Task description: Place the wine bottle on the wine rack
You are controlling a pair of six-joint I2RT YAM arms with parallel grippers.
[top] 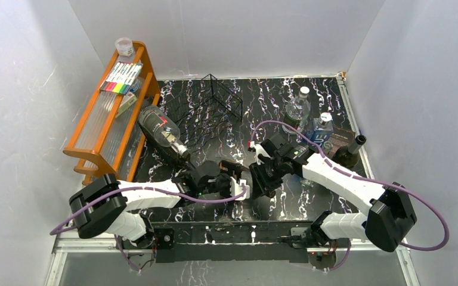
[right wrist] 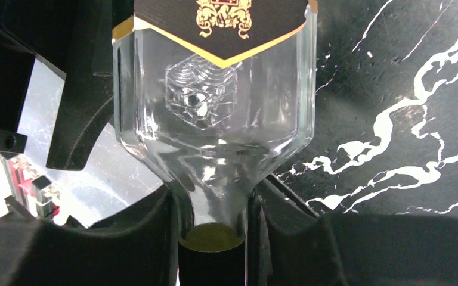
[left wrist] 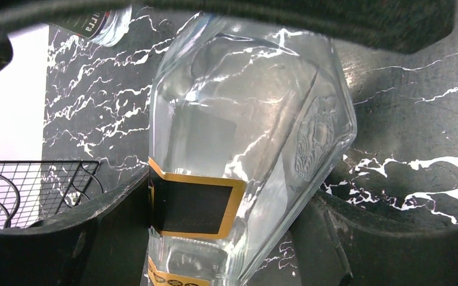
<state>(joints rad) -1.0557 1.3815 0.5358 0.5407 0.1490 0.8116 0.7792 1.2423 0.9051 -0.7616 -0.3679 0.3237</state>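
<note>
The wine bottle (left wrist: 238, 107) is clear glass with a black and gold label. In the left wrist view its body sits tilted between my left gripper's (left wrist: 214, 238) fingers, which press on both sides. In the right wrist view its neck (right wrist: 214, 196) is clamped between my right gripper's (right wrist: 212, 223) fingers, just past the dark cap. In the top view both grippers, left (top: 237, 179) and right (top: 261, 176), meet at the table's near middle and hide most of the bottle. The black wire wine rack (top: 214, 98) stands at the far middle and holds nothing; it also shows in the left wrist view (left wrist: 30, 190).
An orange wooden shelf (top: 92, 128) with markers and a jar stands at far left. A large dark bottle (top: 161, 131) leans beside it. A clear bottle (top: 298, 107), a blue-labelled bottle (top: 322, 128) and a dark bottle (top: 349, 152) crowd the far right.
</note>
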